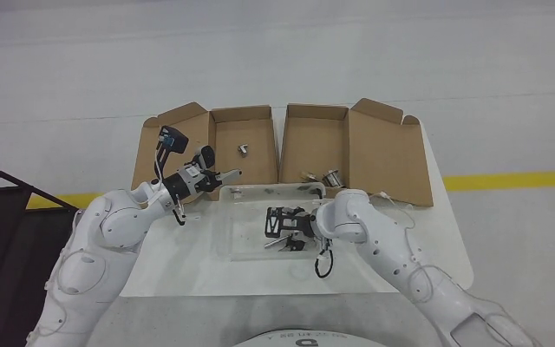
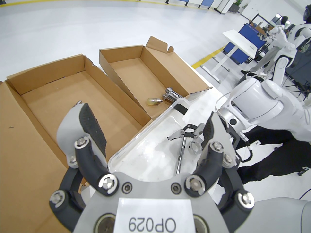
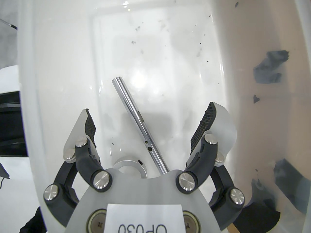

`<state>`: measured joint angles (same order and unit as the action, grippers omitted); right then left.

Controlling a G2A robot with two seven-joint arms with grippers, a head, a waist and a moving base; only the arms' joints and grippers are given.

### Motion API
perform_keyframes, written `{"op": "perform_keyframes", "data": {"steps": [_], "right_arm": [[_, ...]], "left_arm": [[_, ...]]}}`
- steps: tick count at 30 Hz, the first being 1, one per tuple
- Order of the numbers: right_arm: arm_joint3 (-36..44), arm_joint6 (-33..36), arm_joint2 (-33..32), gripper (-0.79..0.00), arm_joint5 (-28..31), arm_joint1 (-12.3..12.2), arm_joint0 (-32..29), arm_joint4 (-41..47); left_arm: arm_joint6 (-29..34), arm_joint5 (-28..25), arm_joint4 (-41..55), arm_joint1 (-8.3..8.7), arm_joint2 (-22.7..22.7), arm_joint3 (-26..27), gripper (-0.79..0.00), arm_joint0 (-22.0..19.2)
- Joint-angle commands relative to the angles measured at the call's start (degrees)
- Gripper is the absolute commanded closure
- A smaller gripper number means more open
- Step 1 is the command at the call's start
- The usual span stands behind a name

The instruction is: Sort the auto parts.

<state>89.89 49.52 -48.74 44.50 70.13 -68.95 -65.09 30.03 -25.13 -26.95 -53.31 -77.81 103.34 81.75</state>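
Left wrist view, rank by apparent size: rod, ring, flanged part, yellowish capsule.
1. Rod, longest by far.
2. Flanged part.
3. Yellowish capsule and ring look about alike. The ring lies nearer the camera, so I leave these two unranked.

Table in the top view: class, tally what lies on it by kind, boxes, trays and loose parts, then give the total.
Cardboard boxes: 2, left box and right box
Clear tray: 1
Loose parts: 5, small part in left box, capsule-shaped part and flanged part in right box, rod and ring in tray
Total: 8
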Motion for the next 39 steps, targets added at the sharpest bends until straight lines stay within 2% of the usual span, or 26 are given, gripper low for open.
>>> {"op": "perform_keyframes", "data": {"steps": [1,3,5,7,13,16,19,20,21,33,39], "right_arm": [[0.22,0.22,0.11,-0.674,-1.21,-0.08,-0.08,-0.65],[0.67,-0.47,0.04,-0.6,-2.45,-0.2,-0.42,-1.4],[0.83,-0.83,-0.18,-0.462,-3.32,-0.37,-0.75,-2.03],[0.92,-0.2,0.03,-0.406,-3.75,-0.51,-0.94,-2.85],[0.35,2.02,1.54,-0.36,-4.89,-0.45,-0.33,-3.07],[-0.46,2.57,2.1,-0.299,-5.89,-0.27,0.44,-2.29],[-1.05,2.32,2.34,-0.166,-6.86,-0.14,1.14,-1.48],[-1.16,2.16,2.4,-0.065,-7.07,-0.12,1.27,-1.32],[-1.16,1.91,2.4,0.0,-7.21,-0.12,1.38,-1.17],[-0.44,-2.49,1.25,0.0,-6.06,-0.78,1.01,0.45],[0.27,-11.35,-2.16,0.0,-2.76,-1.68,-0.55,3.46]], "left_arm": [[0.0,0.0,0.0,0.0,0.0,0.0,-0.785,0.0],[0.0,0.0,0.0,0.0,0.0,0.0,-0.785,0.0],[0.0,0.0,0.0,0.0,0.0,0.0,-0.785,0.0],[0.0,0.0,0.0,0.0,0.0,0.0,-0.785,0.0],[0.0,0.0,0.0,0.0,0.0,0.0,-0.785,0.0],[0.0,0.0,0.0,0.0,0.0,0.0,-0.785,0.0],[0.0,0.0,0.0,0.0,0.0,0.0,-0.785,0.0],[0.0,0.0,0.0,0.0,0.0,0.0,-0.785,0.0],[0.0,0.0,0.0,0.0,0.0,0.0,-0.785,0.0],[0.0,0.0,0.0,0.0,0.0,0.0,-0.785,0.0],[0.0,0.0,0.0,0.0,0.0,0.0,-0.785,0.0]]}}
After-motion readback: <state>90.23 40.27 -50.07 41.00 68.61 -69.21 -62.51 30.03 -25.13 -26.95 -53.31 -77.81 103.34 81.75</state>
